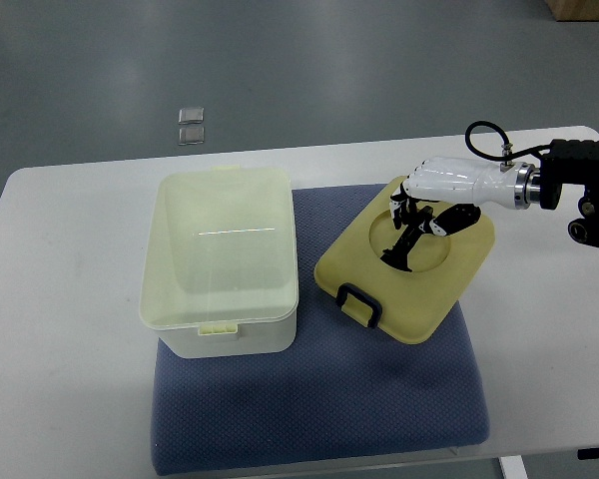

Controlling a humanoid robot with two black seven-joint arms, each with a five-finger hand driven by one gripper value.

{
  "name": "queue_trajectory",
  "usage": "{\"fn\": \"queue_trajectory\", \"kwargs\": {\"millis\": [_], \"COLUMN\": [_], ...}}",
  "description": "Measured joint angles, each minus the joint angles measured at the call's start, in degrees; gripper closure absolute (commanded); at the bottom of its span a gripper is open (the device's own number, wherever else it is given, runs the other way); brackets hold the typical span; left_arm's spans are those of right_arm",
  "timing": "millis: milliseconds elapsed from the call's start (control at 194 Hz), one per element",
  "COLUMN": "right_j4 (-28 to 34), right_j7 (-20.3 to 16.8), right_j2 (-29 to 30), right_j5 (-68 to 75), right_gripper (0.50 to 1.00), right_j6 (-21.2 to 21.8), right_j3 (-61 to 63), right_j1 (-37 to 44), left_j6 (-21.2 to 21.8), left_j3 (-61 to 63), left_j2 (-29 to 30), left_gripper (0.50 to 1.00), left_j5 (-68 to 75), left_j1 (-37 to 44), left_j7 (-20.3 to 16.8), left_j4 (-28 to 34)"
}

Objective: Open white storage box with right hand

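Blue mat (319, 399): open box (220, 261), lid (409, 264) w/ right robot hand (419, 215) on it.

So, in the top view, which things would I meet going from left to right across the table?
White storage box → black latch on the yellow lid → right hand → its black forearm.

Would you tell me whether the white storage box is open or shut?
Open: the storage box has no lid; the lid lies beside it under the right robot hand.

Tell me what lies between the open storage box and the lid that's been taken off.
In the top view, only a bare strip of the blue mat separates the storage box from the lid; nothing else sits in that gap.
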Motion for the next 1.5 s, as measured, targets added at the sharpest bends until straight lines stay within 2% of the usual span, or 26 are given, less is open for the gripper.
{"fn": "queue_trajectory", "kwargs": {"millis": [72, 77, 83, 88, 93, 98, 103, 108, 114, 119, 129, 155, 222, 671, 769, 878, 955, 1048, 1146, 1270, 1394, 1497], "right_j4": [-0.01, -0.01, -0.01, -0.01, -0.01, -0.01, -0.01, -0.01, -0.01, -0.01, -0.01, -0.02, -0.02, 0.51, 0.58, -0.1, -1.6, -4.73, -9.09, -13.96, -16.32, -17.77], "right_j7": [0.0, 0.0, 0.0, 0.0, 0.01, 0.01, 0.01, 0.02, 0.02, 0.03, 0.04, 0.06, 0.17, 0.46, 0.44, -0.18, -0.49, -1.17, -1.64, -3.0, -8.67, -13.09], "right_j2": [0.57, 0.59, 0.61, 0.63, 0.64, 0.66, 0.67, 0.68, 0.69, 0.7, 0.72, 0.75, 0.81, -0.6, -2.15, -4.25, -4.9, -5.03, -4.8, -3.51, -1.46, 0.55], "right_j5": [0.1, 0.11, 0.12, 0.13, 0.14, 0.15, 0.16, 0.17, 0.19, 0.2, 0.24, 0.38, 0.7, 0.9, 0.73, 0.45, 1.06, 3.12, 9.26, 24.91, 45.91, 60.52], "right_gripper": [1.0, 0.939, 0.938, 0.855, 0.854, 0.761, 0.76, 0.69, 0.689, 0.636, 0.616, 0.613, 0.568, 0.568, 0.568, 0.568, 0.568, 0.568, 0.568, 0.568, 0.568, 0.568], "right_j6": [-0.28, -0.29, -0.29, -0.3, -0.31, -0.32, -0.32, -0.33, -0.33, -0.34, -0.35, -0.39, -0.46, 0.7, 2.47, 6.25, 8.5, 9.29, 10.18, 14.77, 19.41, 20.46], "right_j3": [0.22, 0.23, 0.25, 0.26, 0.27, 0.29, 0.3, 0.31, 0.33, 0.34, 0.36, 0.43, 0.57, 0.23, -0.14, -0.13, 0.55, 1.03, 3.19, 11.23, 22.21, 30.79], "right_j1": [-0.27, -0.28, -0.29, -0.3, -0.32, -0.33, -0.34, -0.35, -0.36, -0.37, -0.39, -0.48, -0.95, -1.39, -1.07, -0.13, 1.68, 3.06, 3.83, 3.39, 0.21, -3.33], "left_j6": [0.03, 0.03, 0.03, 0.04, 0.04, 0.04, 0.04, 0.05, 0.05, 0.05, 0.05, 0.06, 0.08, 0.09, 0.09, 0.09, 0.02, 0.01, 0.06, 0.15, 0.15, 0.07], "left_j3": [0.0, 0.0, 0.0, -0.01, -0.01, -0.01, -0.01, -0.01, -0.02, -0.02, -0.02, -0.04, -0.07, -0.01, 0.0, 0.0, -0.05, -0.08, -0.09, -0.09, -0.09, -0.03], "left_j2": [0.0, 0.0, 0.0, 0.0, 0.0, 0.0, 0.0, 0.0, 0.0, 0.0, 0.0, 0.0, 0.0, 0.0, 0.0, 0.0, 0.0, 0.0, 0.0, 0.0, 0.0, 0.0], "left_gripper": [0.5, 0.5, 0.5, 0.5, 0.5, 0.5, 0.5, 0.5, 0.5, 0.5, 0.5, 0.5, 0.5, 0.5, 0.5, 0.5, 0.5, 0.5, 0.5, 0.5, 0.5, 0.5], "left_j5": [0.0, 0.0, 0.0, 0.0, 0.0, 0.0, 0.0, 0.0, 0.0, 0.0, 0.0, 0.0, 0.0, 0.0, -0.01, -0.01, -0.02, -0.02, -0.02, -0.02, -0.02, -0.02], "left_j1": [0.02, 0.01, 0.01, 0.01, 0.01, 0.01, 0.01, 0.01, 0.01, 0.01, 0.01, 0.02, 0.01, 0.01, 0.01, 0.01, 0.0, 0.02, 0.02, 0.0, 0.02, 0.02], "left_j7": [0.0, 0.0, 0.0, 0.0, 0.0, 0.0, 0.0, 0.0, 0.0, 0.0, 0.0, 0.0, 0.0, 0.0, 0.0, 0.0, 0.0, 0.0, 0.0, 0.0, 0.0, 0.0], "left_j4": [0.0, 0.0, 0.0, 0.0, 0.0, 0.01, 0.01, 0.01, 0.02, 0.02, 0.03, 0.05, 0.07, 0.09, 0.1, 0.1, 0.1, 0.06, 0.05, 0.06, 0.06, 0.02]}}
